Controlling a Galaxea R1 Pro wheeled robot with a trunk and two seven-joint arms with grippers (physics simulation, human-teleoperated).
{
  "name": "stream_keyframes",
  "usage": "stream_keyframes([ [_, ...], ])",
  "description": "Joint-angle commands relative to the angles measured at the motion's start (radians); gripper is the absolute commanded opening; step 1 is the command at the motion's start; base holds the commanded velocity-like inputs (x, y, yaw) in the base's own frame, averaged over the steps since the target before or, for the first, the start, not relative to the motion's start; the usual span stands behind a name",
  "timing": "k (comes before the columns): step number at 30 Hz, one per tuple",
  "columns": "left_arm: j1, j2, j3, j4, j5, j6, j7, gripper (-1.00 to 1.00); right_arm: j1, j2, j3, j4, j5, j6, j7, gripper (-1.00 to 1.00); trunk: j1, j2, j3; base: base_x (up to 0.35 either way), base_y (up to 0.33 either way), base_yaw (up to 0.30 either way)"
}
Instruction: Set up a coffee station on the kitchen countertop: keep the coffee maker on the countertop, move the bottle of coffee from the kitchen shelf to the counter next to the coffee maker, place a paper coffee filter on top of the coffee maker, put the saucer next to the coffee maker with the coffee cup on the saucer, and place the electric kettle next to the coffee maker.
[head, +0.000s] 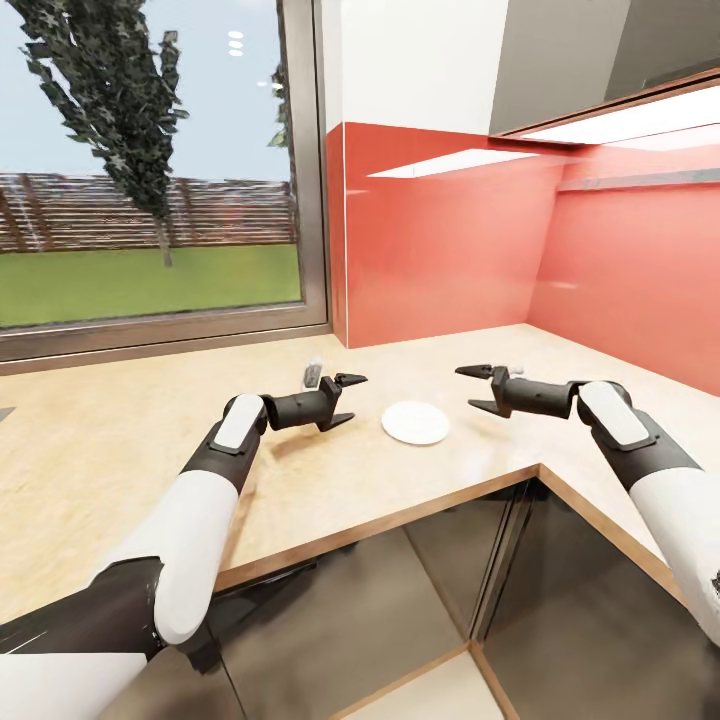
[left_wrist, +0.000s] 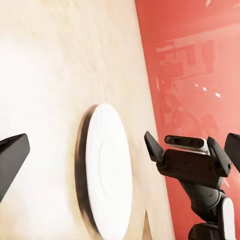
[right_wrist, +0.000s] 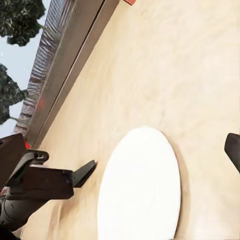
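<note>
A white saucer (head: 415, 422) lies flat on the pale wooden countertop (head: 120, 440), near the front edge by the inner corner. My left gripper (head: 350, 398) hovers just left of it, open, with nothing between its fingers. On the saucer's other side my right gripper (head: 468, 388) is also open and holds nothing. The two grippers face each other across the plate. In the left wrist view the saucer (left_wrist: 107, 170) sits between my own dark finger (left_wrist: 12, 155) and the right gripper (left_wrist: 192, 162). The right wrist view shows the saucer (right_wrist: 142, 185) with the left gripper (right_wrist: 55, 180) beyond it.
A glossy red backsplash (head: 450, 240) walls the counter at the back and right. A large window (head: 150, 170) runs along the left. The counter's front edge (head: 400, 515) bends at an inner corner, with dark cabinet fronts (head: 400, 610) below and an upper cabinet (head: 600, 60) overhead.
</note>
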Motion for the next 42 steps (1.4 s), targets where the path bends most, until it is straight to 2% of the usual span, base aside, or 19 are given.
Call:
stream_keyframes([
  [1, -0.001, -0.001, 0.007, 0.001, -0.021, 0.006, -0.007, 1.00, 0.000, 0.024, 0.005, 0.006, 0.008, -0.001, 0.009, 1.00, 0.000, -0.001, -0.001, 0.000, 0.000, 0.000],
  [9, -0.001, -0.001, 0.006, 0.001, -0.021, 0.006, -0.007, 1.00, 0.000, 0.050, 0.023, 0.061, 0.009, -0.003, 0.006, 1.00, 0.000, -0.001, -0.001, 0.000, 0.000, 0.000],
  [18, -0.001, -0.001, 0.006, 0.001, -0.021, 0.006, -0.007, 1.00, 0.000, 0.058, 0.026, 0.082, 0.012, -0.003, 0.005, 1.00, 0.000, -0.001, -0.001, 0.000, 0.000, 0.000],
  [23, -0.001, -0.001, 0.007, 0.002, -0.021, 0.006, -0.007, 1.00, 0.000, 0.084, 0.026, 0.116, 0.015, -0.004, 0.005, 1.00, 0.000, -0.001, -0.001, 0.000, 0.000, 0.000],
  [36, -0.001, -0.001, 0.002, 0.022, -0.021, 0.007, -0.007, 1.00, 0.000, 0.095, 0.027, 0.124, 0.016, -0.005, 0.003, 1.00, 0.000, -0.001, -0.001, 0.000, 0.000, 0.000],
  [42, -0.001, -0.001, 0.001, 0.024, -0.020, 0.006, -0.008, 1.00, 0.000, 0.112, 0.027, 0.124, 0.016, -0.005, 0.003, 1.00, 0.000, -0.001, -0.001, 0.000, 0.000, 0.000],
])
